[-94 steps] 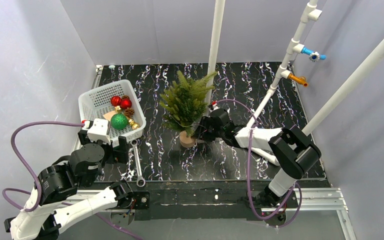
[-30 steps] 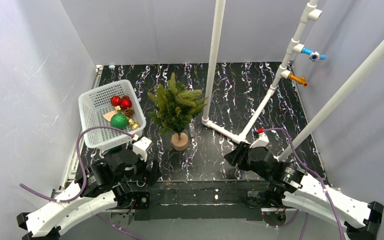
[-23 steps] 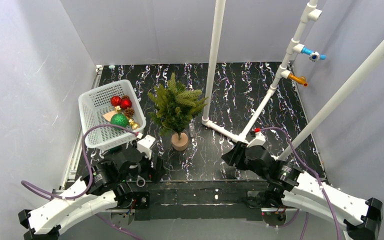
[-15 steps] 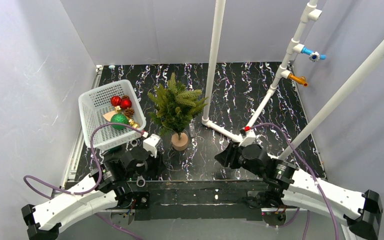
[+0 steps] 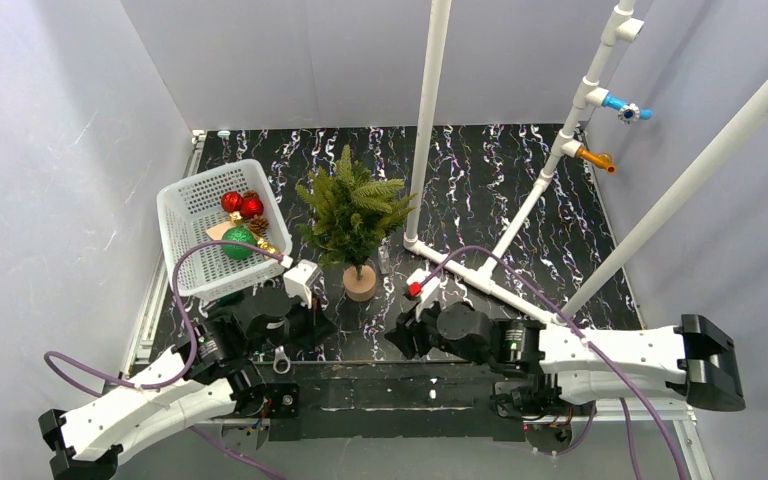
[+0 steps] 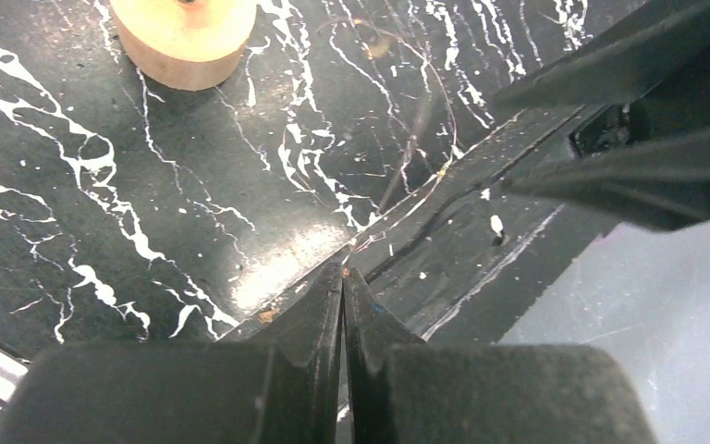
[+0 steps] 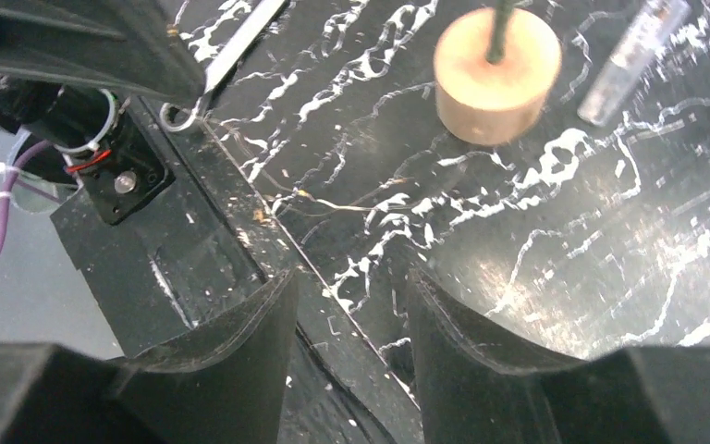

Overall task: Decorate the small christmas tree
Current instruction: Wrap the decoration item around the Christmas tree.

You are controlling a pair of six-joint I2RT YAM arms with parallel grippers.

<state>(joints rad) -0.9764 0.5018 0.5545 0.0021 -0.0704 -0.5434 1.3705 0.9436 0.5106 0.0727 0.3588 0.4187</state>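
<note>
Black fingertips of my left pincer (image 6: 342,277) are pressed tight together over the table's (image 6: 102,203) near edge, gripping the end of a thin wire. My right pincer (image 7: 351,305) gapes empty. Further out, the small christmas tree (image 5: 352,210) stands upright mid-table, bare. Every bauble (image 5: 239,241) sits in the white basket (image 5: 182,215) beside it, so all the hanging is left to do. A white pipe (image 5: 425,120) crowds the tree's right.

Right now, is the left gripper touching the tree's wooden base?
Apart. The left wrist view shows bare table between the left gripper and the wooden base.
</note>
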